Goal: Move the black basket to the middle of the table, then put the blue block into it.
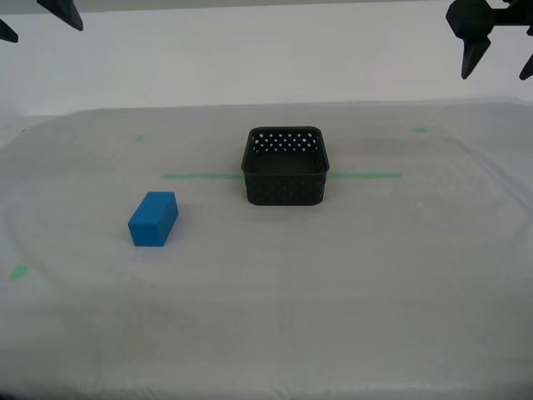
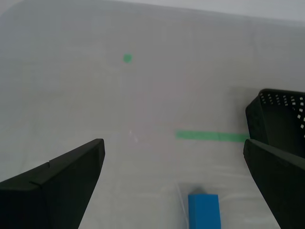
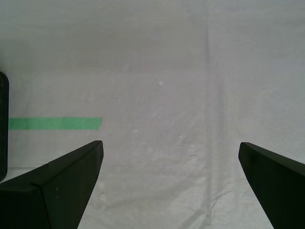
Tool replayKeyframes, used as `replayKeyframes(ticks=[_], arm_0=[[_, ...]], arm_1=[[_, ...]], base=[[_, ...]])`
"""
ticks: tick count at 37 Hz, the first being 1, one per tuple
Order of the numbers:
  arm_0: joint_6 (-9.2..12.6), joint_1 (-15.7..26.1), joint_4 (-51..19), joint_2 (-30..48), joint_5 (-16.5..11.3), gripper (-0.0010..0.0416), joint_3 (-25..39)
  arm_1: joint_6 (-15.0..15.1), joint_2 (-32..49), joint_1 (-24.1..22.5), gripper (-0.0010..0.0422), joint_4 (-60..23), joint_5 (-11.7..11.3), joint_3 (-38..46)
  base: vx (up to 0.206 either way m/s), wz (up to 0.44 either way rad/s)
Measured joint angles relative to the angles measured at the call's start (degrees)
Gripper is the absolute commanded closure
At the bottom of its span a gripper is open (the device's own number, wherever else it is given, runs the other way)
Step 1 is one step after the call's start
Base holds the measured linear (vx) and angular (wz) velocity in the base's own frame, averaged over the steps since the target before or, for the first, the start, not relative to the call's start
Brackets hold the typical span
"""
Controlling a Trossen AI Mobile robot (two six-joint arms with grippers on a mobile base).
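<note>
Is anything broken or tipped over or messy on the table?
No, nothing stands out. The black basket sits upright on the green tape line, empty as far as I can see. The blue block lies flat on the table, apart from the basket. My first gripper and my second gripper are both open, holding nothing.

Surface (image 1: 350, 292): whitish-grey cloth, faintly creased. Black basket (image 1: 285, 167) sat on the green tape line (image 1: 366, 176), near the middle. Blue block (image 1: 153, 218) lay well apart, toward the exterior view's left. Small green tape bits (image 1: 17, 272) scattered.
</note>
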Motion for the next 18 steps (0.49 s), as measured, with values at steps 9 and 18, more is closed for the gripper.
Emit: replayKeyframes(ticks=[9,18], arm_0=[[0.0,0.07,0.02,0.0,0.02,0.0007,0.0],[-0.02,0.0,0.07,0.0,0.0,0.0007,0.0]], arm_1=[[-2.12,0.15,-1.2,0.0011,-7.26,0.02,2.58],[-3.06,0.57,-2.12,0.0011,-13.16,0.31,5.16]], base=[[0.0,0.0],[0.0,0.0]])
